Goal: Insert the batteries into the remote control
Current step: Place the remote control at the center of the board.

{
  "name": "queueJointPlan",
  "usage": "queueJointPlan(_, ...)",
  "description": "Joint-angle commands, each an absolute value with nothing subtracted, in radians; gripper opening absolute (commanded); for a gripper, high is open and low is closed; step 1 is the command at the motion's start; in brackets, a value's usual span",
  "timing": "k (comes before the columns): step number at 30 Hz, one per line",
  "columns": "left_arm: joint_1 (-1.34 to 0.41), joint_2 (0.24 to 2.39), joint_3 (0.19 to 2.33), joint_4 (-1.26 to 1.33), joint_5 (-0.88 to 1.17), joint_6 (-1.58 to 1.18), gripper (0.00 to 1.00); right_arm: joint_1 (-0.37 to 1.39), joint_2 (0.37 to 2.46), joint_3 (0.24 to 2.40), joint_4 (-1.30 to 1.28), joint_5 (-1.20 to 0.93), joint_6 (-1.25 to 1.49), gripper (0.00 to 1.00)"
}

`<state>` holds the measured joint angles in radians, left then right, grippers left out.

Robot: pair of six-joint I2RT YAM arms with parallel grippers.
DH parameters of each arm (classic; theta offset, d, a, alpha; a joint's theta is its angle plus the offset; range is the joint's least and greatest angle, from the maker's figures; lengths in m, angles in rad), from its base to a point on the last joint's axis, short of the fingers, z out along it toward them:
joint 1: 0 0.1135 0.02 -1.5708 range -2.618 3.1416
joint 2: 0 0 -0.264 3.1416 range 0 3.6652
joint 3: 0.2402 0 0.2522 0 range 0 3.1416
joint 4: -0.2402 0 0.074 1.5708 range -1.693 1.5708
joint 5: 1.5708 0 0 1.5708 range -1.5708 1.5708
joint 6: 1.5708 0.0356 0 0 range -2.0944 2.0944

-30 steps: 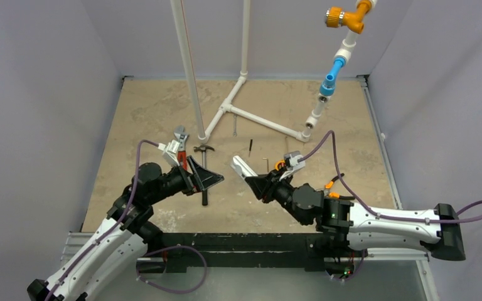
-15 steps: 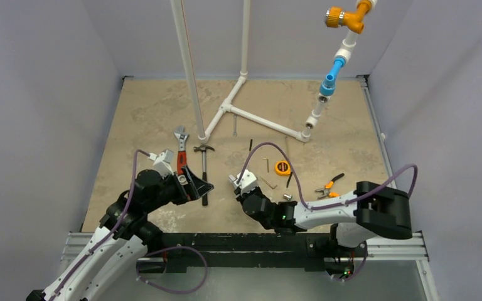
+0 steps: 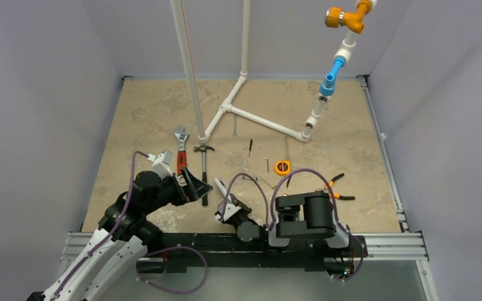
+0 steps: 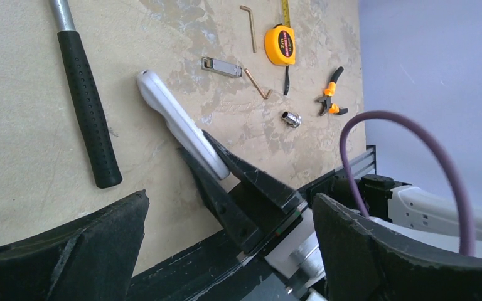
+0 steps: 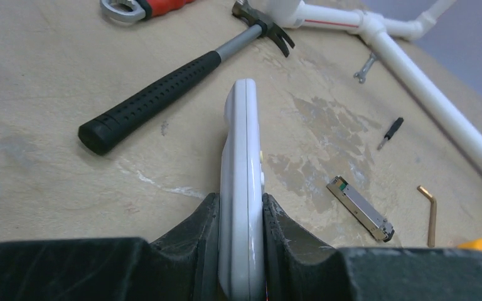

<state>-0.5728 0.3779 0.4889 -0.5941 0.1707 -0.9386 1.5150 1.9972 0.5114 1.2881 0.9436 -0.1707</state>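
The remote control (image 5: 241,144) is a slim white handset held on its edge just above the table. My right gripper (image 5: 241,202) is shut on its lower part. In the top view the right gripper (image 3: 227,202) is low by the table's near edge, with the remote (image 3: 221,187) pointing up and left. The remote (image 4: 176,122) also shows in the left wrist view. My left gripper (image 3: 199,184) is open and empty, just left of the remote, its jaws wide apart (image 4: 230,197). The batteries are out of view.
A black-handled hammer (image 3: 204,170) and a red wrench (image 3: 180,150) lie by the left gripper. An orange tape measure (image 3: 282,167), pliers (image 3: 336,188), a silver socket (image 4: 290,118), a small metal module (image 5: 359,208) and hex keys lie to the right. White pipes (image 3: 251,116) stand behind.
My right arm has folded back toward its base, carrying the remote from mid-table to the near edge, closer to the left gripper. My left gripper has drawn back slightly.
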Motion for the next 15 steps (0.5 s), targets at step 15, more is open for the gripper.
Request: queueJointPlan(15,-0.574,0.322,0.475,-0.600,0.185,-0.923,1.00,1.635,2.027,0.590,1.253,1.080,-0.214,0.50)
